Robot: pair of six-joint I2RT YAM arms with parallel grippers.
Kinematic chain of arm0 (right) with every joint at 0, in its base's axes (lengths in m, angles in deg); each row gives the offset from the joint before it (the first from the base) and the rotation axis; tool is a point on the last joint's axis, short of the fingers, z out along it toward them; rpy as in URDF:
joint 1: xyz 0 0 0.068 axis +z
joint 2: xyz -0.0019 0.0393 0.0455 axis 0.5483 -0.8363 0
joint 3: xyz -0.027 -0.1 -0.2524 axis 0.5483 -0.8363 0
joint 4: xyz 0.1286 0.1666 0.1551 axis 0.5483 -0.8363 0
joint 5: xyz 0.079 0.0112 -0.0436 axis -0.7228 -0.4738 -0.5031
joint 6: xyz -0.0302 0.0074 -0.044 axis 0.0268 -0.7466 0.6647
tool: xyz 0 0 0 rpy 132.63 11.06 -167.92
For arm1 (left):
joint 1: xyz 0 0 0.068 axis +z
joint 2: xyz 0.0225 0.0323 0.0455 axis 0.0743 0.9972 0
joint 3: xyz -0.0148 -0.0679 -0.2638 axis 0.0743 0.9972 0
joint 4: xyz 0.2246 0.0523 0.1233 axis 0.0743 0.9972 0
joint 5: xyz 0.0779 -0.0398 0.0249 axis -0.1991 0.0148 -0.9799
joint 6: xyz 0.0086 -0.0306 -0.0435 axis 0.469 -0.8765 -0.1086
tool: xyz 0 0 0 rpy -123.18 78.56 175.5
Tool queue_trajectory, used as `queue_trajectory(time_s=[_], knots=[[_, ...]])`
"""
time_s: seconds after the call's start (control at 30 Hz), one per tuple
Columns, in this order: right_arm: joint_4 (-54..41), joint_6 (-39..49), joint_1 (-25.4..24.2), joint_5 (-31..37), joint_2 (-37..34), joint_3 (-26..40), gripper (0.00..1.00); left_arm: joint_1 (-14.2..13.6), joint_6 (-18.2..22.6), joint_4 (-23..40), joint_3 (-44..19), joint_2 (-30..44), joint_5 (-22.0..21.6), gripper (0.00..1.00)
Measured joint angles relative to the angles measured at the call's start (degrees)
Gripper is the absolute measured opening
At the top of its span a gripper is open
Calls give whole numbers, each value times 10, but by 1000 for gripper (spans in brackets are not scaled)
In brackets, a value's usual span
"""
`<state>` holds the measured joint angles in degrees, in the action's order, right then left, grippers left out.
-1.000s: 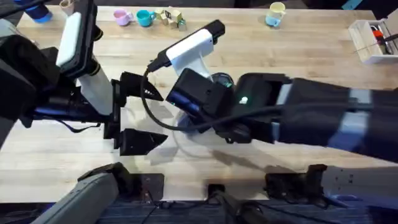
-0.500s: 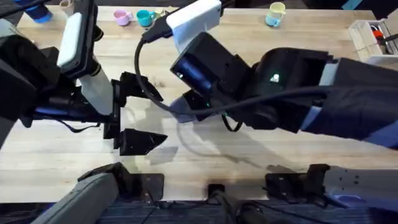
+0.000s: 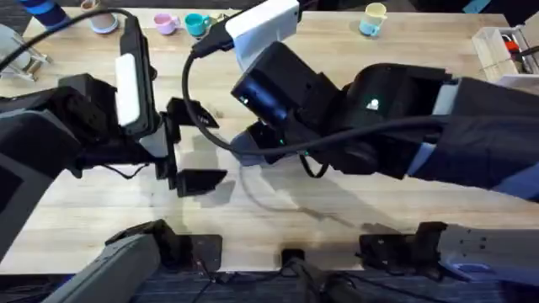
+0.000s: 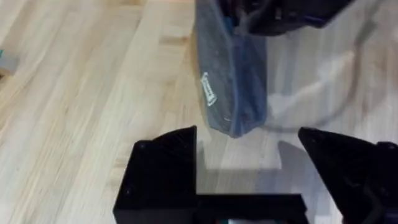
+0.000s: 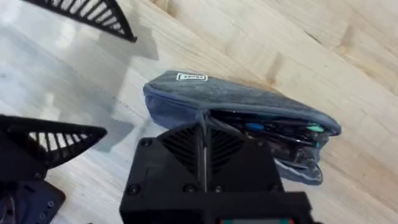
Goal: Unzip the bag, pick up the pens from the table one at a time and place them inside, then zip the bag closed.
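Note:
The grey bag is held up above the pale wooden table. Part of its zipper gapes open, and pens with green and blue tips lie inside. My right gripper is shut on the bag at the zipper line, fingers pressed together. The right arm reaches across the middle and covers most of the bag from overhead. My left gripper is open just short of the bag's end, which carries a small white label. Its fingers stand wide apart, touching nothing.
Along the table's far edge stand a pink cup, a teal cup and a yellow mug. A white slatted holder with red markers sits at the far right. Bare wood lies in front of the bag.
The right arm swung its wrist toward the far edge a second ago and has held still since. The left arm moved down, bringing its open gripper nearer the bag's end.

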<state>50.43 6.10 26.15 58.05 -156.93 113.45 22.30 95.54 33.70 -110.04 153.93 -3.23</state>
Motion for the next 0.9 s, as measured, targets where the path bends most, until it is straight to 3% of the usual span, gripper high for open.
queue_trajectory(time_s=[0.1,0.27,0.53,0.9], knots=[[0,0,0,0,0,0,29,0,-42,-41,0,0,5,991],[1,0,0,0,0,0,30,-14,-78,-53,0,23,9,992],[1,0,0,0,0,0,30,-60,-96,-113,0,110,31,993],[1,0,0,0,0,0,31,-75,-118,-171,0,167,83,993]])
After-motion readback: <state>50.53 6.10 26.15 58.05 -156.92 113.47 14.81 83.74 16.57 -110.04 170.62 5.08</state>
